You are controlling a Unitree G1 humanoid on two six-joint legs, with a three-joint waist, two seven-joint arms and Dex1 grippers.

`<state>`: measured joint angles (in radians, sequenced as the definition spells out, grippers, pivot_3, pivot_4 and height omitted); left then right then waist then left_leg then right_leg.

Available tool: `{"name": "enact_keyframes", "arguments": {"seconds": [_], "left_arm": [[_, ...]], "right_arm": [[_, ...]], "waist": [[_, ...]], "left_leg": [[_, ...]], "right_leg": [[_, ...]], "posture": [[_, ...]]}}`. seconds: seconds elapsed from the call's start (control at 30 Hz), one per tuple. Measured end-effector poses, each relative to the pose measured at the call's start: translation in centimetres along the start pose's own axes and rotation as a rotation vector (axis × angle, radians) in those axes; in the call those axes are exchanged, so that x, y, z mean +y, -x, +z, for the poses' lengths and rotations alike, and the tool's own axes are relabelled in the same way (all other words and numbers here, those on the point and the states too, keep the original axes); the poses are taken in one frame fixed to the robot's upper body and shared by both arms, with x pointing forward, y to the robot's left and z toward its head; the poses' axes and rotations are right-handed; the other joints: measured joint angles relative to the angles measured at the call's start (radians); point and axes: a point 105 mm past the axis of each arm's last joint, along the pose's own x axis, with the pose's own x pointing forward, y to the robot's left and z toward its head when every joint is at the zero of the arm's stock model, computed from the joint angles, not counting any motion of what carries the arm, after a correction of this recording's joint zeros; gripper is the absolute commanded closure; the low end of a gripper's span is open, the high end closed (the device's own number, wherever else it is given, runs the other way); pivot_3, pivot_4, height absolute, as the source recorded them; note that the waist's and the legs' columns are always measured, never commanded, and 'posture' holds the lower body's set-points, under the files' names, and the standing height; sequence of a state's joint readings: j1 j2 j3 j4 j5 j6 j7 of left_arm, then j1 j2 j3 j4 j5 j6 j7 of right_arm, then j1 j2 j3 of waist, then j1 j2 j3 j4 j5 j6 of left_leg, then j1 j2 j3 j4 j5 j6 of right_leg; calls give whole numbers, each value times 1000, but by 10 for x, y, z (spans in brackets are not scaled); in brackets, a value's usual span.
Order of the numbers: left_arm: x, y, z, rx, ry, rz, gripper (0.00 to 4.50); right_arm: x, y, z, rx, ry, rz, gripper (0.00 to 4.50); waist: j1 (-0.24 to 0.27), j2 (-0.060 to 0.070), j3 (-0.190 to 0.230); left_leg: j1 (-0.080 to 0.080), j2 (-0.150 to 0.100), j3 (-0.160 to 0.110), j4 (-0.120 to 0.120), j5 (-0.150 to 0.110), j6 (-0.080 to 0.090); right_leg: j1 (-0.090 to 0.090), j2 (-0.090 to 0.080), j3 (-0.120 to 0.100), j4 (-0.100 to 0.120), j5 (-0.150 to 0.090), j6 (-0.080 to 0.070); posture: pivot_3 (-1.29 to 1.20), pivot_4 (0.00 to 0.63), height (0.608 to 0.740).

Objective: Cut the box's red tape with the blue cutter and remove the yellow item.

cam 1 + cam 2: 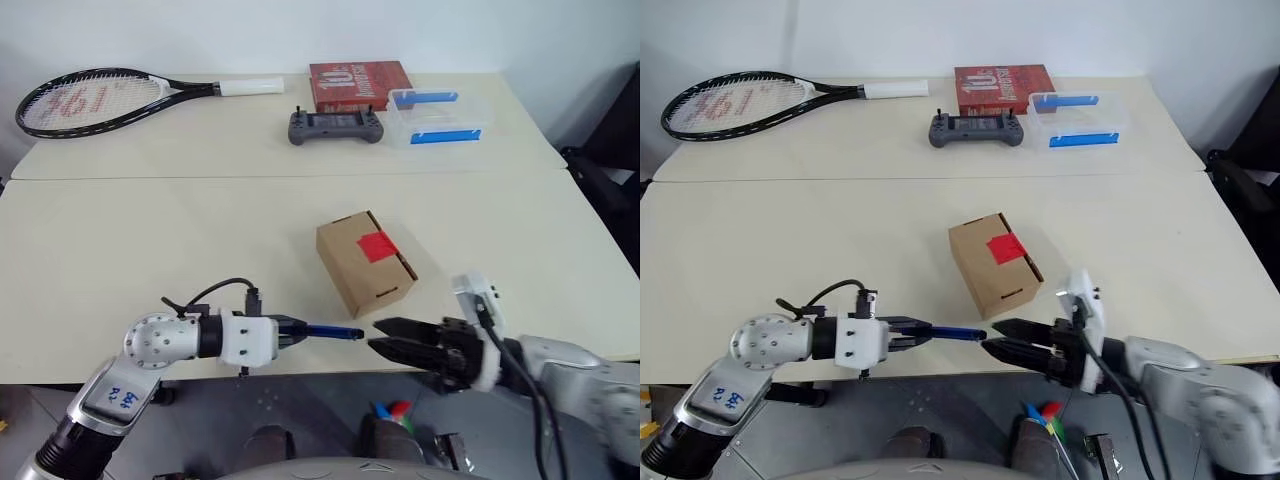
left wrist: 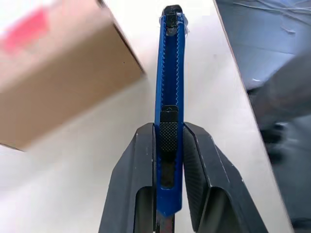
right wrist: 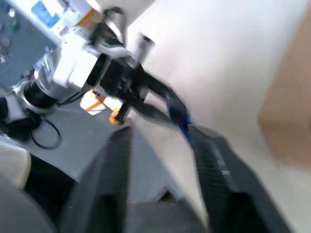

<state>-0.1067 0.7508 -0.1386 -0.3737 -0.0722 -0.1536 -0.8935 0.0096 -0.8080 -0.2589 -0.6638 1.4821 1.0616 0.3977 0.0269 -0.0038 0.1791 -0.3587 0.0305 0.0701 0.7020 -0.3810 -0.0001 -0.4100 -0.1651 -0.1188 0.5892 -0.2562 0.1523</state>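
While the left gripper is clamped on the blue cutter, the tool lies nearly level at the near edge of the table, its tip aimed to the right. In the left wrist view the two black fingers press against both flanks of the cutter's blue body, with the black slider between them and the tip of the tool well clear of the pads.

The right gripper hangs at the same near edge, pointing left toward the cutter's tip, just beside it. Its fingers are parted, with a clear gap between them in the right wrist view, and nothing is gripped.

The box rests on the table a little beyond both grippers, near the middle of the near table half, turned at an angle to the table edge. The red tape sits on the top face across the flap seam and appears whole. A dark slot cut-out shows in the side facing the robot. The flaps are shut, so the yellow item is hidden.

At the far side of the table lie a tennis racket on the left, a grey handheld controller near the centre, a red printed box behind it, and a clear container with blue clips to the right.
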Motion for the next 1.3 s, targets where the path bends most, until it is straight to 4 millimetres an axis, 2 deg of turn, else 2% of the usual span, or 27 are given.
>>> {"name": "enact_keyframes", "arguments": {"seconds": [0.13,0.37,0.47,0.6,0.7,0.9,1.3], "left_arm": [[8,-1,10,-80,-104,66,4090],[20,-11,22,-115,-233,109,4090],[20,-13,16,-94,-233,116,4090],[22,-17,20,-110,-238,126,4090],[24,-19,22,-115,-249,130,4090],[24,-22,23,-122,-254,128,4090],[24,-26,25,-130,-246,128,4090]], "right_arm": [[3,6,7,48,-110,-66,35],[4,-17,19,-48,-239,-28,35],[0,-23,20,-33,-236,-52,35],[1,-33,18,1,-230,-55,35],[0,-36,18,20,-224,-59,633],[-4,-44,25,13,-221,-65,2551],[-4,-48,24,16,-237,-56,2551]], "waist": [[-1,0,0],[-1,0,0],[-1,0,0],[0,0,0],[-1,0,0],[0,0,0],[-1,0,0]], "left_leg": [[1,0,2,0,0,0],[0,0,2,0,0,0],[0,0,2,0,0,0],[-1,0,1,0,0,0],[-1,0,1,0,0,0],[-1,0,1,0,0,0],[-1,0,1,0,0,1]], "right_leg": [[0,0,0,0,0,0],[0,0,0,-1,1,1],[0,0,0,-2,1,1],[0,0,-1,-2,1,1],[0,0,-1,-2,1,1],[0,0,-1,-2,1,1],[0,0,-2,-2,1,1]], "posture": [[0,150,740],[0,150,740],[0,150,740],[0,150,740],[0,150,740],[0,150,740],[0,150,740]]}}
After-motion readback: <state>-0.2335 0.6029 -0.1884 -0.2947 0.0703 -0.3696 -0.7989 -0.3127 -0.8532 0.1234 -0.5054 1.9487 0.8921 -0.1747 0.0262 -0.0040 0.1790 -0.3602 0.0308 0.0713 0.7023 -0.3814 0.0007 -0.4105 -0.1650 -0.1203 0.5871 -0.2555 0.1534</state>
